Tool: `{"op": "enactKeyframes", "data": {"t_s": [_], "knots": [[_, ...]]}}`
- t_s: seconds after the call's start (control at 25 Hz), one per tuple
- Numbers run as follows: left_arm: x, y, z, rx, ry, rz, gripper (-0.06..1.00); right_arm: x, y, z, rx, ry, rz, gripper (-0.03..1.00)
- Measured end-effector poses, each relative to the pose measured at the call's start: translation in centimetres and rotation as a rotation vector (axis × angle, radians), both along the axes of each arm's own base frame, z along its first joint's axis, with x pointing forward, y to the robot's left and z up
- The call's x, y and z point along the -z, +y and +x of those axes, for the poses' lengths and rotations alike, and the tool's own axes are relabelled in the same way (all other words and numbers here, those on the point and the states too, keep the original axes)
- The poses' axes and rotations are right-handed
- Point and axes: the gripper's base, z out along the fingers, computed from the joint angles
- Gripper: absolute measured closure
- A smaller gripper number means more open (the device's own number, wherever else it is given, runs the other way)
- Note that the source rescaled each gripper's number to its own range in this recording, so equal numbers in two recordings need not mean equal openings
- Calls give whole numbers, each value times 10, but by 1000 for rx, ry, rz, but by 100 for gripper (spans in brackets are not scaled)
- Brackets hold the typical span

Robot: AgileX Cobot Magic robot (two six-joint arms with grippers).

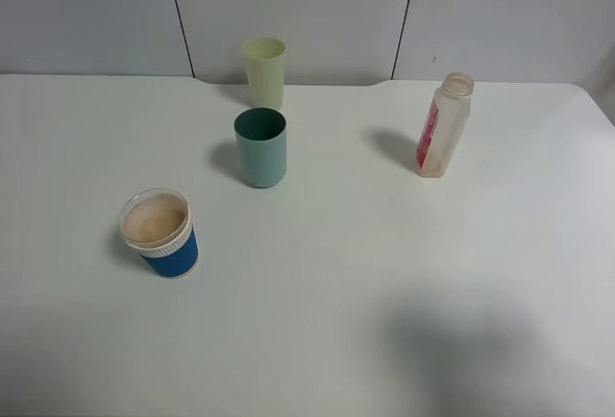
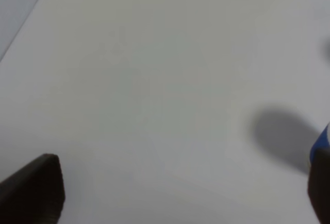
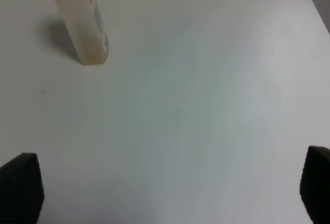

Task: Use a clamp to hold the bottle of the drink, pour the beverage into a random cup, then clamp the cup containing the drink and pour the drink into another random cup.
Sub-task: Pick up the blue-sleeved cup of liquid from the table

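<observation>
The bottle of the drink stands upright at the back right of the table, pale peach with a pink-red label and no cap; the right wrist view also shows the bottle. The blue-and-white cup, tan inside, sits front left. The teal tumbler stands mid-table. Neither clamp shows in the high view. My right gripper is open over bare table, well short of the bottle. My left gripper is open too, with a blue sliver of the cup by one fingertip.
A pale yellow-green tumbler stands just behind the teal one, near the table's back edge. The white table runs wide to the front and right, with a soft shadow at the front right.
</observation>
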Motion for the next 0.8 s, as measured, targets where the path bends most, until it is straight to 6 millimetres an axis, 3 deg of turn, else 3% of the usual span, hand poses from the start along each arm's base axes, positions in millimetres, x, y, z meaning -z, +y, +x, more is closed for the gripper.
{"op": "enactKeyframes", "data": {"t_s": [0.8], "knots": [[0, 0, 0, 0, 0, 0, 6, 0, 0, 0, 0, 0, 0, -3]]}}
